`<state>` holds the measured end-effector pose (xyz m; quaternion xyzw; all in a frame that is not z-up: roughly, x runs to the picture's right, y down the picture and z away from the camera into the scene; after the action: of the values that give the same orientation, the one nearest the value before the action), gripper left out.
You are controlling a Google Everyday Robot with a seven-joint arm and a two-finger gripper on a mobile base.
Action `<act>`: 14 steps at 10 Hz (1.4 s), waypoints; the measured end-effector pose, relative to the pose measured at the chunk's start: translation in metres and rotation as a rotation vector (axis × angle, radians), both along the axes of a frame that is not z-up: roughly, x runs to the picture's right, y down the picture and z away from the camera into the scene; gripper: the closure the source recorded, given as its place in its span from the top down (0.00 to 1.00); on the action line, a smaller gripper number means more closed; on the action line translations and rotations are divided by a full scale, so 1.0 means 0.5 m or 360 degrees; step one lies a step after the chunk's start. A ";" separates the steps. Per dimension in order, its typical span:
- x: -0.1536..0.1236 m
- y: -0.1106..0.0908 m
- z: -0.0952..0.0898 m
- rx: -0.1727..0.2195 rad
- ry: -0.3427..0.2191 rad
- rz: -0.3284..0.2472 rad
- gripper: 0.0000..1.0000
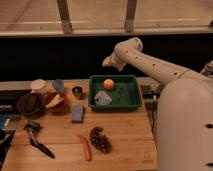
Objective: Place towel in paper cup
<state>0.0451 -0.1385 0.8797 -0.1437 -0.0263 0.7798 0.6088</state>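
Note:
A crumpled pale grey towel lies in the green tray, next to an orange ball. The paper cup, whitish with an open top, stands at the table's far left, behind the bowls. My gripper hangs at the end of the white arm, above the tray's back edge, and holds nothing that I can see. It is well above the towel and far to the right of the paper cup.
A blue-grey cup and a small metal cup stand between the paper cup and the tray. A dark bowl, a red bowl with food, a blue sponge, a pine cone, a red pepper and a black tool lie on the wooden table.

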 end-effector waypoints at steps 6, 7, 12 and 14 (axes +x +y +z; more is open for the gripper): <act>-0.005 0.024 0.000 -0.0063 -0.0004 -0.0057 0.62; -0.012 0.050 -0.008 -0.0106 -0.0003 -0.0093 0.62; -0.017 0.139 -0.032 -0.0276 0.0000 -0.0195 0.62; -0.031 0.188 -0.009 -0.0371 -0.0019 -0.0219 0.62</act>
<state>0.0296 -0.0446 0.8752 -0.2196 0.0707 0.7331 0.6398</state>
